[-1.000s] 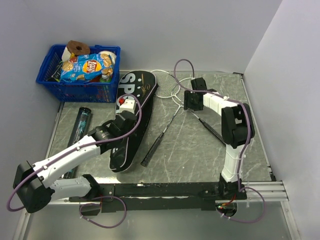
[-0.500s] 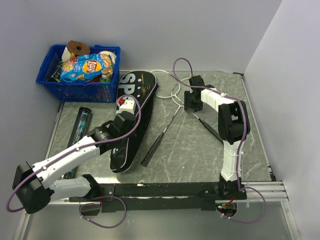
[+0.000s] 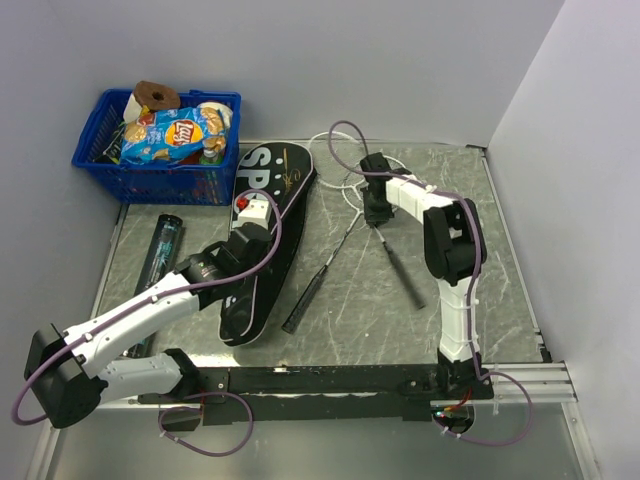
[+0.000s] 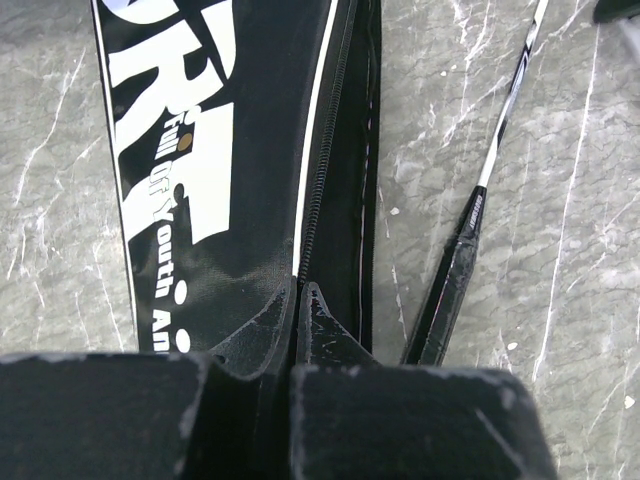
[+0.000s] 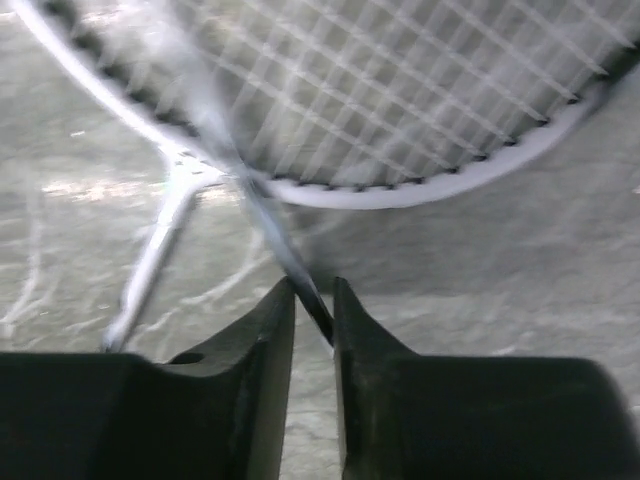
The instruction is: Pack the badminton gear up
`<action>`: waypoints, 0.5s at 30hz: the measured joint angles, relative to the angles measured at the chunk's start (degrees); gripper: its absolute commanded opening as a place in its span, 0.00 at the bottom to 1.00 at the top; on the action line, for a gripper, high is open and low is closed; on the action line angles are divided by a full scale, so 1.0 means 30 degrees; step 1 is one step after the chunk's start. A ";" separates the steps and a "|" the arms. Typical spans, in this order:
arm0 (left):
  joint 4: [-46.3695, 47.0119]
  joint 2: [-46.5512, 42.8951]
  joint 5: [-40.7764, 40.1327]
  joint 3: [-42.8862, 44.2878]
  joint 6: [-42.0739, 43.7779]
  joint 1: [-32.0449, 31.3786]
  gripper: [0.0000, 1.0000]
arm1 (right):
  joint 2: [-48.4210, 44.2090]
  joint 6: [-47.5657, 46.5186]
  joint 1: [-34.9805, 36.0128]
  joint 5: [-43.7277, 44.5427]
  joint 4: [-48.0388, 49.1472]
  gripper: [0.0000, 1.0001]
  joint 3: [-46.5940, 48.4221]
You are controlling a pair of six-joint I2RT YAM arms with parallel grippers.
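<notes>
- Hold the racket (image 3: 402, 275) tight by its thin stick, then slide it head first into the open side of the bag (image 3: 262, 240).
- The right fingers (image 5: 312, 292) pinch that stick, to the right of the bag.
- The left fingers (image 4: 300, 300) are shut tight on the bag's zip edge.

White arms (image 3: 140, 310), black jaws, purple cables (image 3: 281, 228)

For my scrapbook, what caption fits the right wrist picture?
Right gripper straddles a racket shaft below a white strung head.
</notes>
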 measured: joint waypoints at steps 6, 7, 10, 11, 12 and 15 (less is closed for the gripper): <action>-0.0007 -0.0022 0.0000 -0.0007 0.0000 0.0000 0.01 | 0.0160 -0.0532 0.1035 0.0138 -0.0831 0.00 0.0313; -0.0015 -0.0022 0.0000 -0.0007 0.0000 0.0000 0.01 | 0.0153 -0.0532 0.1071 0.0226 -0.0801 0.00 0.0277; -0.0058 -0.0022 0.0000 0.0000 0.0007 0.0000 0.01 | -0.0168 -0.0481 0.1078 0.0335 -0.0430 0.00 -0.0219; -0.0080 -0.0015 -0.0007 0.0000 0.0007 0.0000 0.01 | -0.0423 -0.0415 0.1093 0.0408 -0.0131 0.00 -0.0634; -0.0102 -0.0015 -0.0007 0.0000 0.0000 0.0000 0.01 | -0.0729 -0.0284 0.1100 0.0495 0.0080 0.00 -0.1086; -0.0146 0.0022 -0.0015 0.0000 0.0000 0.0000 0.01 | -0.1945 0.0335 0.1166 0.0627 0.0350 0.00 -0.2703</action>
